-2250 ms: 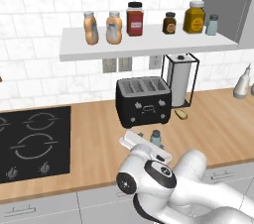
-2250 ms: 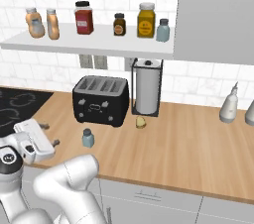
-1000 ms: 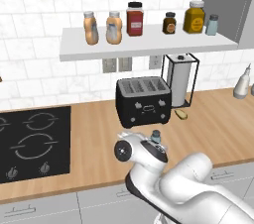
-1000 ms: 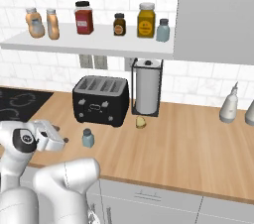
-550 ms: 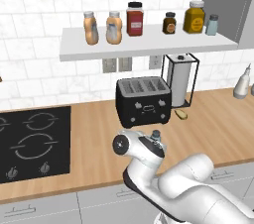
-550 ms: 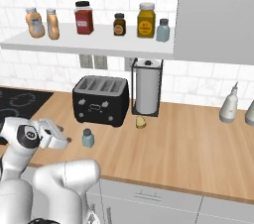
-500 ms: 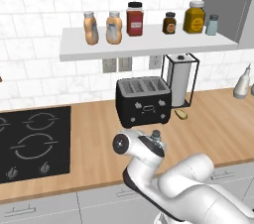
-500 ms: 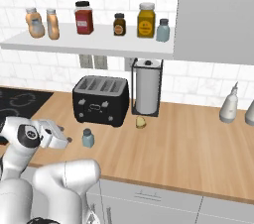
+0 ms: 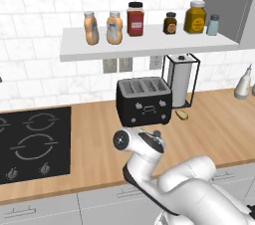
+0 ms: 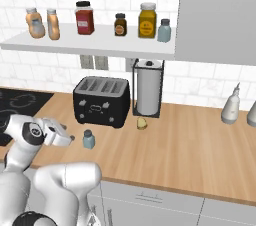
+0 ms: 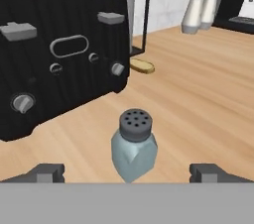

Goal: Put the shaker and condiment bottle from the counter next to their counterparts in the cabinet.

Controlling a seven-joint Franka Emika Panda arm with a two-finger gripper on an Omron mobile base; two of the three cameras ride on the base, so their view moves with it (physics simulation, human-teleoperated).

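A pale blue-grey shaker (image 11: 133,146) with a dark perforated cap stands upright on the wooden counter in front of the toaster; it also appears as the shaker (image 10: 88,139). My gripper (image 11: 128,173) is open and level with it. Its fingertips (image 11: 47,172) sit wide apart, and the shaker is centred a little ahead of them, untouched. From the right base view, my gripper (image 10: 69,138) is just left of the shaker. On the white shelf (image 9: 149,47) stand two peach-orange bottles (image 9: 91,28) (image 9: 115,28) side by side and a matching shaker (image 9: 212,25).
A black toaster (image 9: 144,101) stands right behind the counter shaker, with a paper towel holder (image 9: 180,79) and a small yellow item (image 9: 182,115) to its right. A red jar (image 9: 135,19), a dark jar (image 9: 170,23) and an amber jar (image 9: 195,17) share the shelf. The stove (image 9: 30,144) lies left.
The hand was already low near the counter and has turned to face the shaker. Over the last half second it hardly moved. The jaws stayed open and the shaker did not move.
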